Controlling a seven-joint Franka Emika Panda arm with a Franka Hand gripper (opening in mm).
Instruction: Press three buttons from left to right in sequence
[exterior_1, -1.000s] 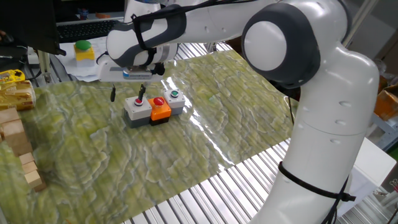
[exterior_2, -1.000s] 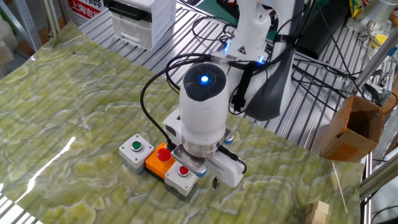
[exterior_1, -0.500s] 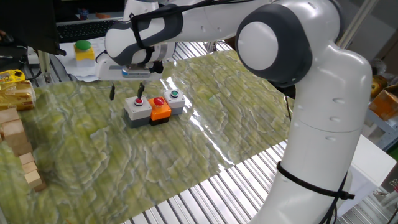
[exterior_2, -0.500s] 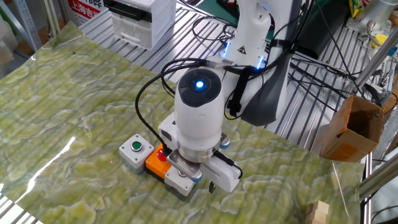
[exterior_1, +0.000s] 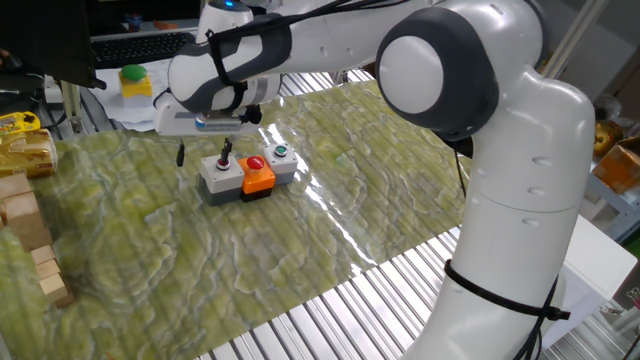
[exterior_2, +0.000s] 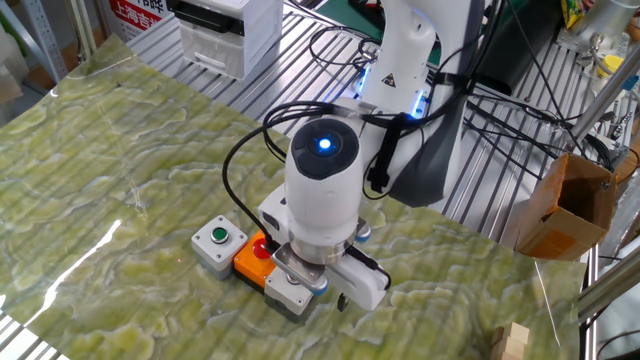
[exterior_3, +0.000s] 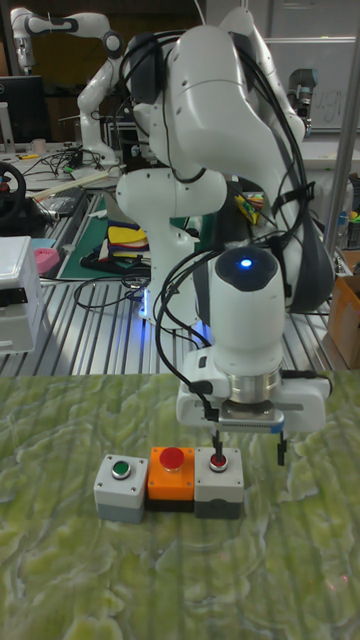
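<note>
End effector (exterior_3: 249, 447) open, one fingertip (exterior_3: 216, 446) on the grey box's red cap (exterior_3: 218, 462), at 3 o'clock of the orange box (exterior_3: 171, 477), to press with a single point.

Even indoor light, fairly bright in both fixed views; dimmer background in the tall fixed view. White glare streak on the glossy green mat (exterior_1: 330, 215) running toward its near edge; smaller glint near the mat's left edge in the other fixed view. Blue LED glows on the arm's wrist (exterior_2: 324, 145). Shadows soft, short. Focus acceptable; slight softness throughout.
</note>
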